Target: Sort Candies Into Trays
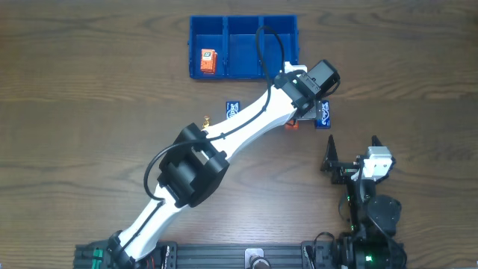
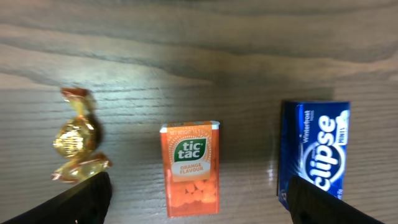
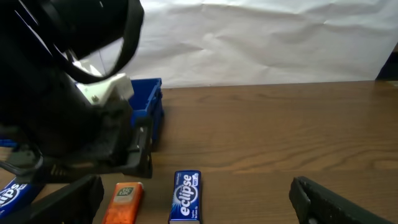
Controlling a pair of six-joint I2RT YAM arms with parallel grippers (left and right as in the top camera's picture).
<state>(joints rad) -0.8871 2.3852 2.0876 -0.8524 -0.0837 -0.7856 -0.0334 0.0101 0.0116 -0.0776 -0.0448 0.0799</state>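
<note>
Our left pincer (image 2: 202, 202) hangs wide over the orange box (image 2: 191, 167). That box lies flat on the desk (image 2: 199, 50), near side of the tray (image 1: 243, 19), between a gold candy (image 2: 78, 135) and a blue box (image 2: 317, 155). What worries us: it looks slick, so coming down skewed could put a finger on top of it or make it squirt out. The wide spread might nudge the neighbours too. Wrong slot is another risk, since a second orange box (image 1: 208, 62) sits in the left one. Right pincer (image 1: 352, 149) is wide, parked near right.
</note>
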